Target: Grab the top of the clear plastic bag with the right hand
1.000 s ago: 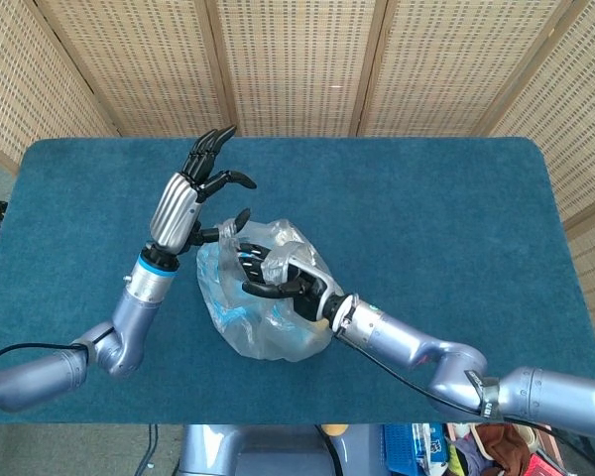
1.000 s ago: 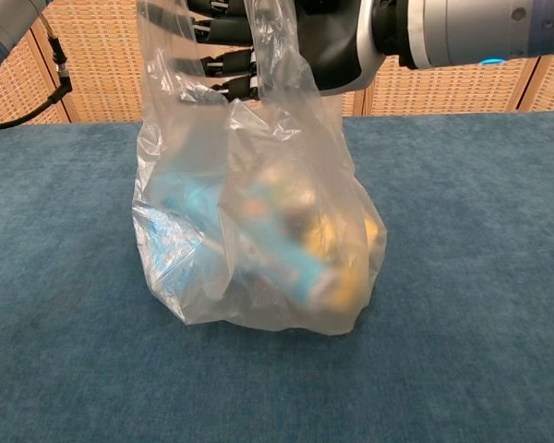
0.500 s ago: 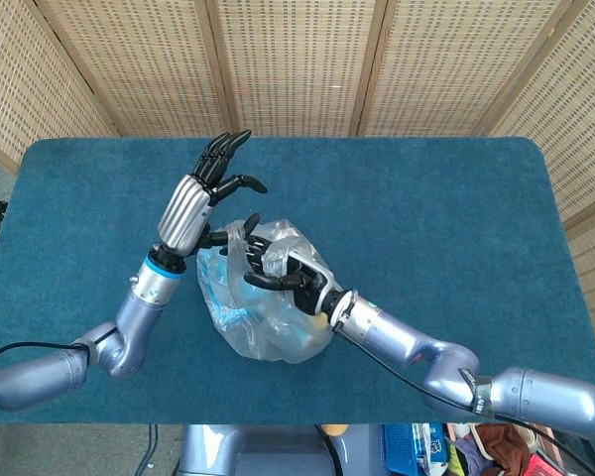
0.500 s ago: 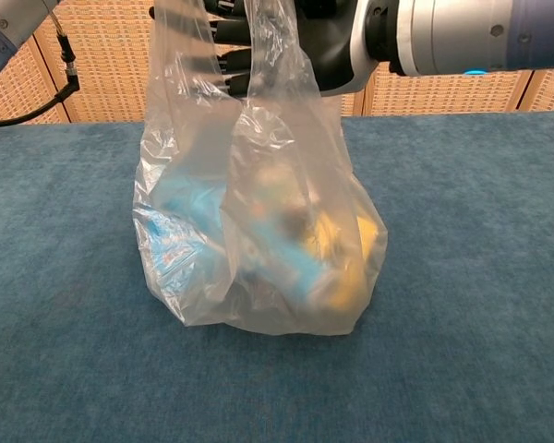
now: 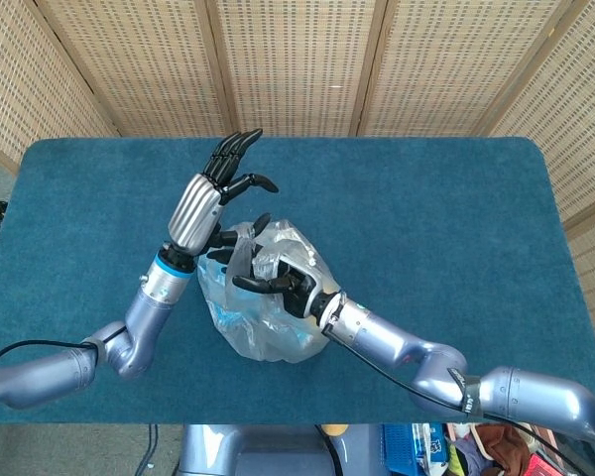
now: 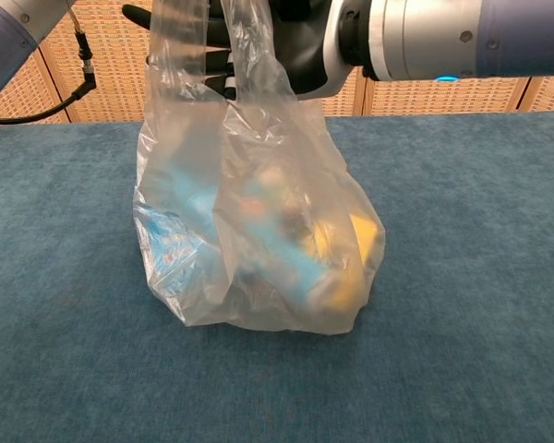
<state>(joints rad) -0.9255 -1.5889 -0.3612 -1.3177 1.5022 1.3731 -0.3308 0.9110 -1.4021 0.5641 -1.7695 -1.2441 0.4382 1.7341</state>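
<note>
On the blue table [image 5: 456, 218], right robot hand [image 5: 278, 281] gripping clear plastic bag [image 6: 258, 231] top; left robot hand [image 5: 218, 178] spread beside.

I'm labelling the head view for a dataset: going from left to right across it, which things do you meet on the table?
Left hand → clear plastic bag → right hand, at the bag's top. All lie over the blue table.

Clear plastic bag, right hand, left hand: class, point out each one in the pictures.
clear plastic bag [image 6: 258, 249], chest view, on the bulging front of the bag.
right hand [image 5: 290, 285], head view, on the hand's back at the bag top.
left hand [image 5: 200, 206], head view, on its ribbed silver back.
</note>
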